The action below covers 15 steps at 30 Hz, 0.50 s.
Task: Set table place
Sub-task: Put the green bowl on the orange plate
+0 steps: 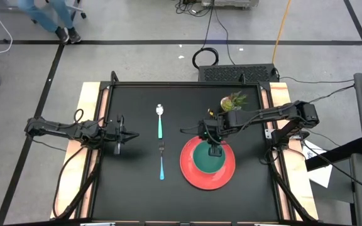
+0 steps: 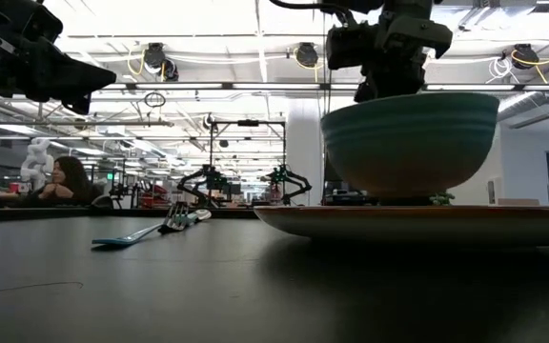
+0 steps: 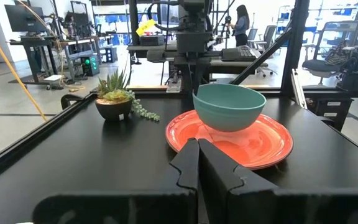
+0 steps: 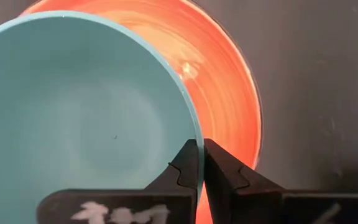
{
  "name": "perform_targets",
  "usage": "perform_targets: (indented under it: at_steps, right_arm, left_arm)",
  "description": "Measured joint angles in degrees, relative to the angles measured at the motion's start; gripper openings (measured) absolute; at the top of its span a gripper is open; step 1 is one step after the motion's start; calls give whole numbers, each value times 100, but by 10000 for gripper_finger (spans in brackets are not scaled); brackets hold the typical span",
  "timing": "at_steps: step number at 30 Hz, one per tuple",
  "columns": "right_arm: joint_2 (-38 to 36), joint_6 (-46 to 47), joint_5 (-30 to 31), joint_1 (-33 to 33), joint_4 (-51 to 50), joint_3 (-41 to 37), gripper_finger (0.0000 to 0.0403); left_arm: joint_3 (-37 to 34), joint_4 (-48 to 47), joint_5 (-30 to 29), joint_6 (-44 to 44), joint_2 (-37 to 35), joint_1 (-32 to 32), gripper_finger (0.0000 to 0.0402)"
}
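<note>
We found the right hand [image 1: 214, 150] clenched on the rim of the teal bowl [image 1: 208, 158], which hung just above the red plate [image 1: 207, 164] toward the bench's [image 1: 137, 201] right side. The left hand [image 1: 131, 134] waited clenched and empty near the left edge. The spoon [image 1: 159, 120] and fork [image 1: 161, 161] lay between them, long axes running far edge to near edge, closer to the left hand. The potted plant [image 1: 233, 100] stood beyond the plate, clear of both.
</note>
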Motion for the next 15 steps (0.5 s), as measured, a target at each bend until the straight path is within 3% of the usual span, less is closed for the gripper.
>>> perform_targets:
  at_steps: [15]
  right_arm:
    - [0, 123, 2, 0, 429, -381, 2]
  left_arm:
    - [0, 2, 0, -24, 0, 1, 10]
